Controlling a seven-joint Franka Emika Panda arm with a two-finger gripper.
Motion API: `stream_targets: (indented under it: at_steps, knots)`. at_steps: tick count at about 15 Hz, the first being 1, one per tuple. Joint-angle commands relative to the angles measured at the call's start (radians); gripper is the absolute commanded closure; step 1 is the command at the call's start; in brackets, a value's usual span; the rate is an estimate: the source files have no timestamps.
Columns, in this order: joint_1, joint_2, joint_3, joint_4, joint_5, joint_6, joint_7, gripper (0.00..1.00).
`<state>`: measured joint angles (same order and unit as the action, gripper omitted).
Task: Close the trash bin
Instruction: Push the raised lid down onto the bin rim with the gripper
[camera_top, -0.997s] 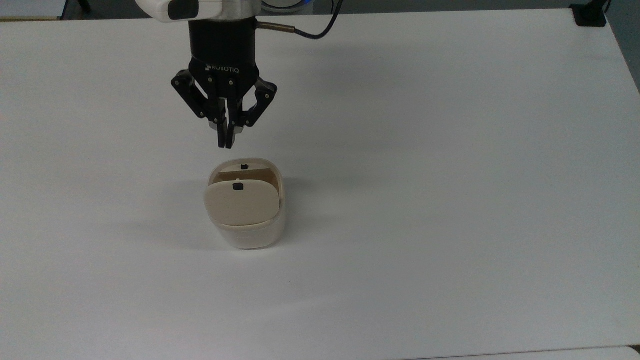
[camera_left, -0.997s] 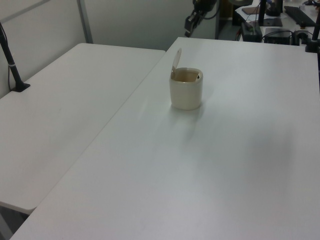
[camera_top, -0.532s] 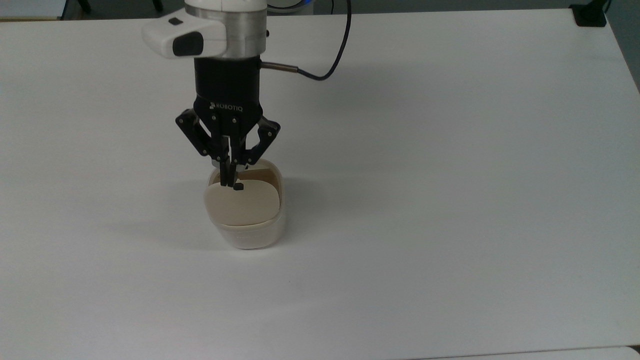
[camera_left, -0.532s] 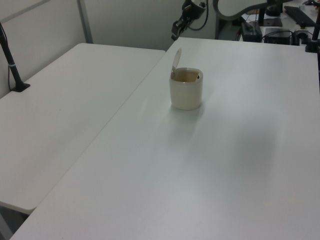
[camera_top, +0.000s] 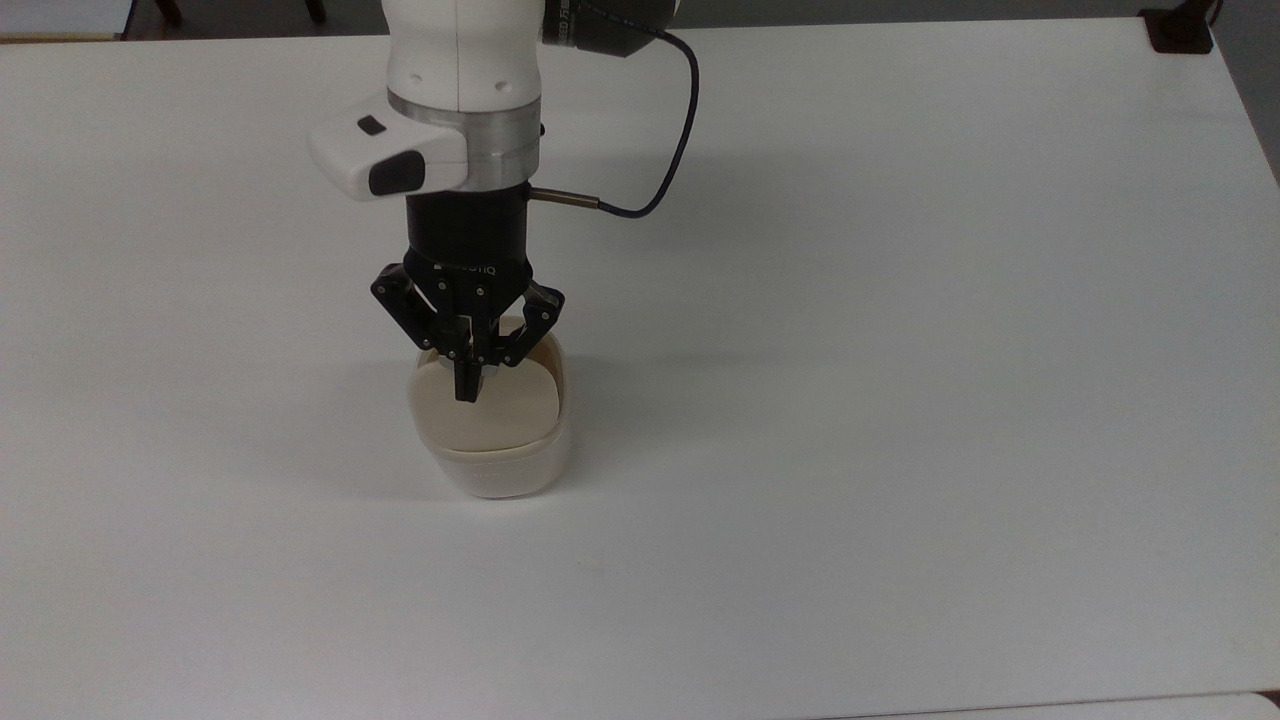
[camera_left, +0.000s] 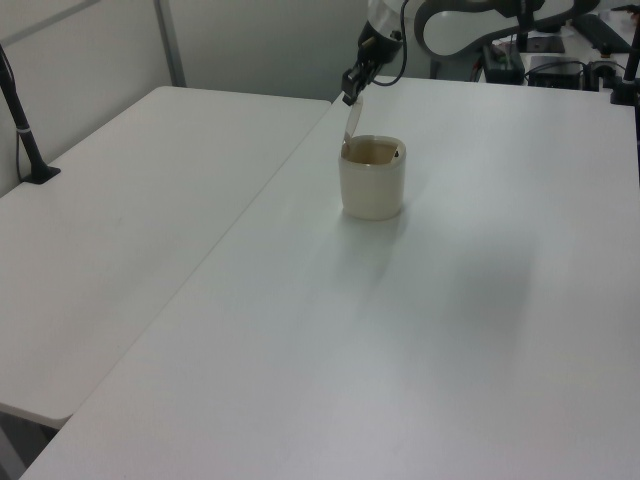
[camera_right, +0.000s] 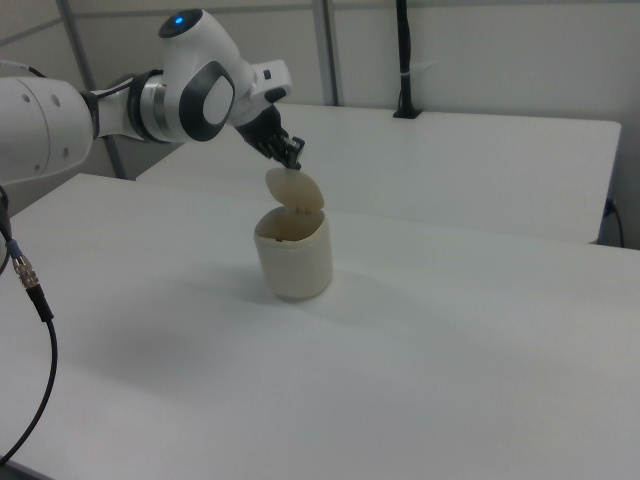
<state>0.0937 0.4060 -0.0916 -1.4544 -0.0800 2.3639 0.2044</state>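
Top view: my tool (camera_top: 466, 392) hangs in the centre-left of the frame with its fingers pinched narrow, nothing between them, tips down over the raised lid (camera_top: 487, 405) of the bin (camera_top: 495, 470). The bin stands on the white table (camera_top: 900, 400), just below my tool. The lid's black button is covered by my fingers, and so is most of the opening behind the lid, so I cannot tell how far the tips sit from the lid's top edge.

Left view: the bin (camera_left: 372, 180) sits in the upper middle of the frame, lid (camera_left: 352, 122) standing nearly upright on the left view's left side of the rim, my tool (camera_left: 351, 93) right at its top edge. Touching or just apart, I cannot tell. My arm is cut off at the top of the frame.

Right view: the bin (camera_right: 294, 255) is centre-left, lid (camera_right: 296, 189) tilted up, my tool (camera_right: 293, 156) just above the lid's high edge.

What worries me: the bin looks light and stands loose, so a push too far sideways could slide or tip it rather than swing the lid. If my tips land behind the lid, on the opening side, I would press it further open. A narrow tip on a smooth lid may also slip off the edge and jab into the opening
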Motion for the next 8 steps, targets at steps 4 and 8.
stream_targets:
  at_steps: [4,8]
  knots:
    - [-0.009,-0.006,-0.007,0.012,0.048,-0.258,-0.128,0.97]
    - [-0.006,-0.001,-0.007,-0.001,0.048,-0.276,-0.168,0.97]
